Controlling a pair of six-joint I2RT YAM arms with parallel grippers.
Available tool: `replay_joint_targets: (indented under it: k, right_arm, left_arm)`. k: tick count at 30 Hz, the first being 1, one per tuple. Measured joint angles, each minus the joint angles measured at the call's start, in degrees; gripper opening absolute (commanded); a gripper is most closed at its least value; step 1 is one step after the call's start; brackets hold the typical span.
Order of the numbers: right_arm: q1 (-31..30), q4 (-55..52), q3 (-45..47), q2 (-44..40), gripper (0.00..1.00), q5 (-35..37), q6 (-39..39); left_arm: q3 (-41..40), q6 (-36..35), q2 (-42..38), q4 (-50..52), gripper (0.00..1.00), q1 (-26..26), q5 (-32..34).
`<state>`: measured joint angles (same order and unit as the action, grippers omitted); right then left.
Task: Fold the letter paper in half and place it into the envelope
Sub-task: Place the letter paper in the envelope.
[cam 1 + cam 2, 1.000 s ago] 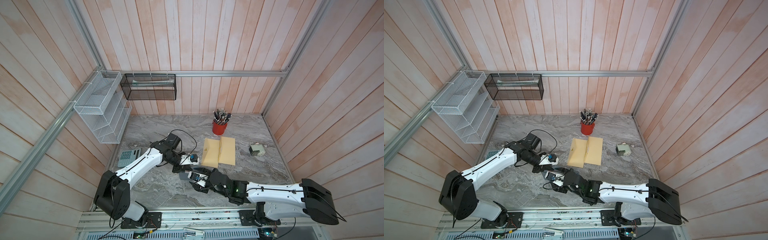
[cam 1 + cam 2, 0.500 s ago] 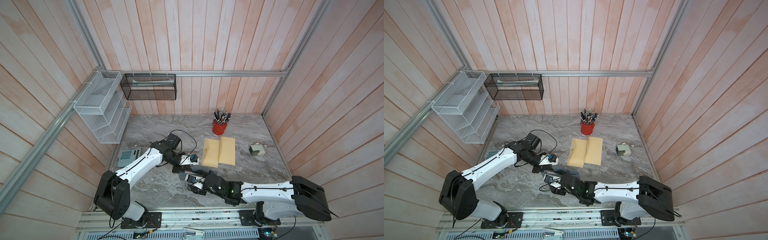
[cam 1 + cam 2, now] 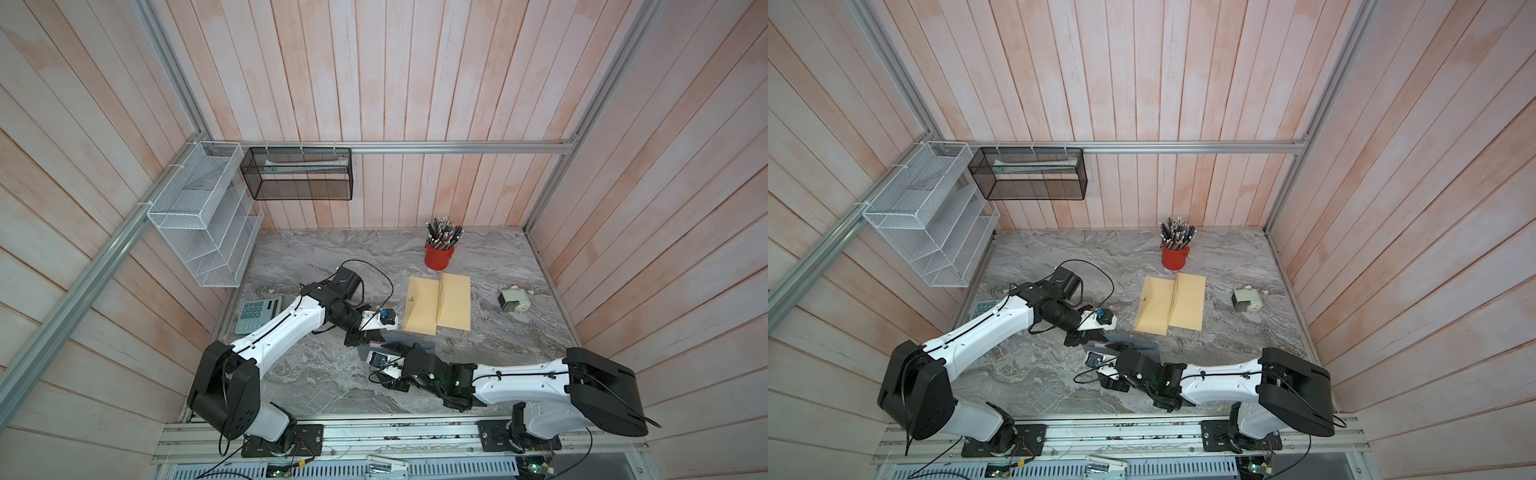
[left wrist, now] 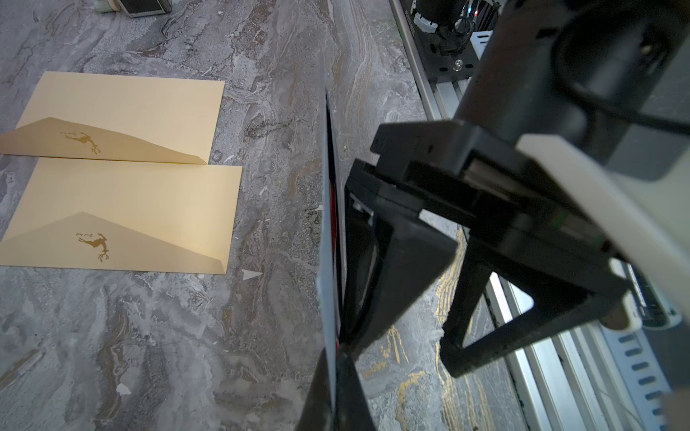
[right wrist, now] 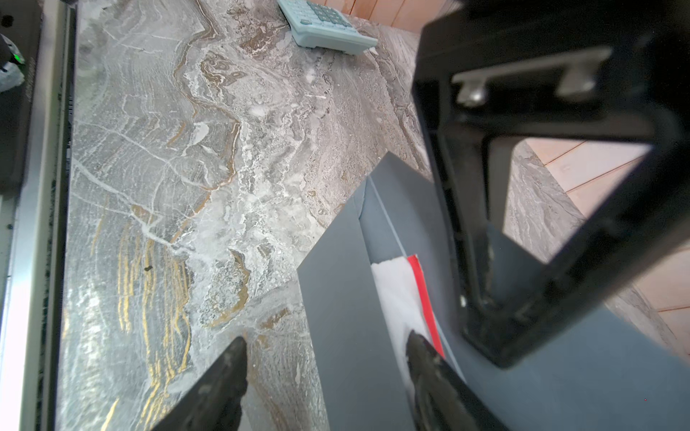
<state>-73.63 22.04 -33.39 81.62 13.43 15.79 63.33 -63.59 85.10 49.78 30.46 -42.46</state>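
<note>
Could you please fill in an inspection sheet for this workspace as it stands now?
Surface: marble table, a few small white scraps.
Job's things: grey envelope, with the white, red-edged letter paper in its mouth.
Clutter: two tan envelopes, red pencil cup, calculator, small pale green device.
Grippers: left gripper shut on grey envelope; right gripper open, one of its fingers at the paper.
Cables: black cable loops above left arm.
Surroundings: wood-plank walls, white wire rack, black mesh basket.
</note>
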Motion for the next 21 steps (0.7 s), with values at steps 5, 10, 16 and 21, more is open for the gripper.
replay_joint_targets:
  k: [5, 10, 16, 21]
  right_arm:
    - [0.0, 0.2, -0.1, 0.9, 0.69, 0.0, 0.0]
    - [-0.1, 0.2, -0.7, -0.5, 0.70, 0.2, 0.1]
    - [-0.2, 0.2, -0.7, -1.4, 0.70, 0.7, 0.9]
    - [-0.3, 0.3, -0.7, -1.2, 0.70, 1.3, 1.2]
  left_arm:
    - [0.0, 0.0, 0.0, 0.0, 0.00, 0.0, -0.4]
    - [0.0, 0.0, 0.0, 0.0, 0.00, 0.0, -0.6]
    - [0.0, 0.0, 0.0, -0.1, 0.00, 0.0, -0.6]
    - [0.0, 0.0, 0.0, -0.1, 0.00, 0.0, -0.6]
